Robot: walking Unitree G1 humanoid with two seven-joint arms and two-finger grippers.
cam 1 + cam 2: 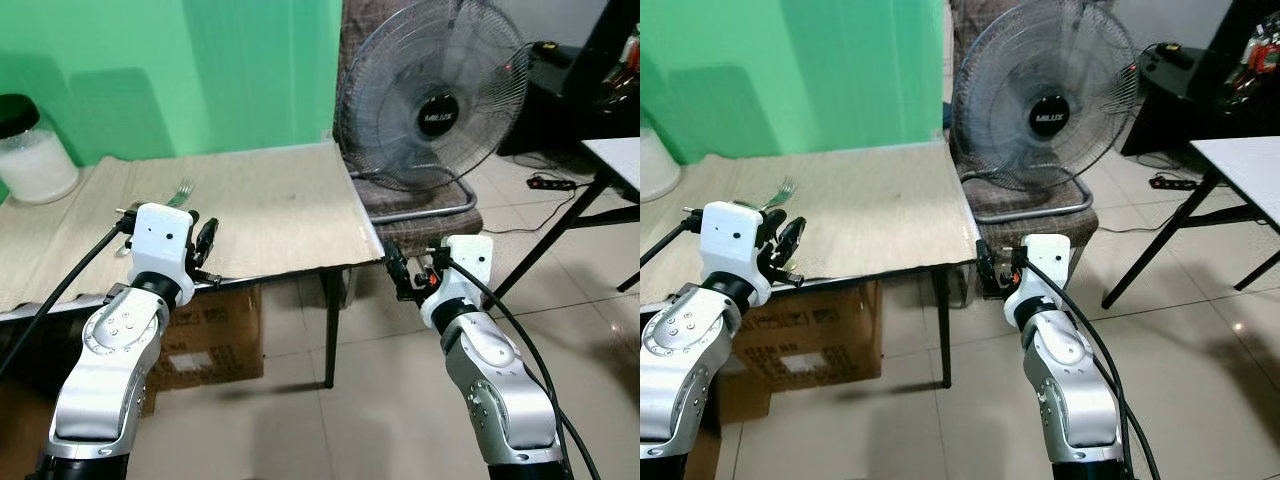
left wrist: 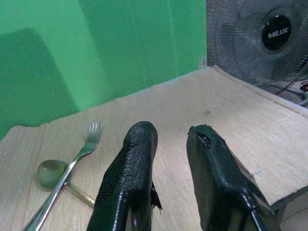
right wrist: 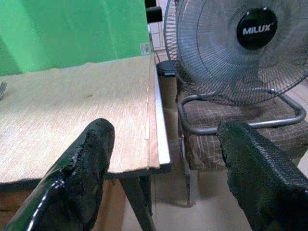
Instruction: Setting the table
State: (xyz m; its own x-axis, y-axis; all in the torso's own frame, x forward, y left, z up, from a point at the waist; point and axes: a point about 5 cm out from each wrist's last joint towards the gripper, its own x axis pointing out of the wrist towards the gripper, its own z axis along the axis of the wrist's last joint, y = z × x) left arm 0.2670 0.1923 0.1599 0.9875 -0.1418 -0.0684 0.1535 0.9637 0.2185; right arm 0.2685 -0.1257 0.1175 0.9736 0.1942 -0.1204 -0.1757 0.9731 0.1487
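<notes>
A silver fork (image 2: 82,154) and a spoon (image 2: 50,172) lie crossed on the beige-matted table (image 1: 280,200), on its left part; the fork's tines (image 1: 183,189) show just beyond my left wrist. My left gripper (image 1: 205,241) hovers at the table's front edge, just right of the cutlery. Its fingers (image 2: 139,144) are a little apart, with nothing between them. My right gripper (image 1: 400,272) hangs off the table's front right corner, higher than the tabletop. It is wide open and empty, with the table edge (image 3: 156,144) between its fingers in the right wrist view.
A lidded glass jar of white grains (image 1: 35,150) stands at the table's far left. A large fan (image 1: 435,95) sits on a chair (image 1: 420,215) right of the table. A cardboard box (image 1: 210,335) lies under the table. A white table (image 1: 620,155) and a power strip (image 1: 550,183) are at right.
</notes>
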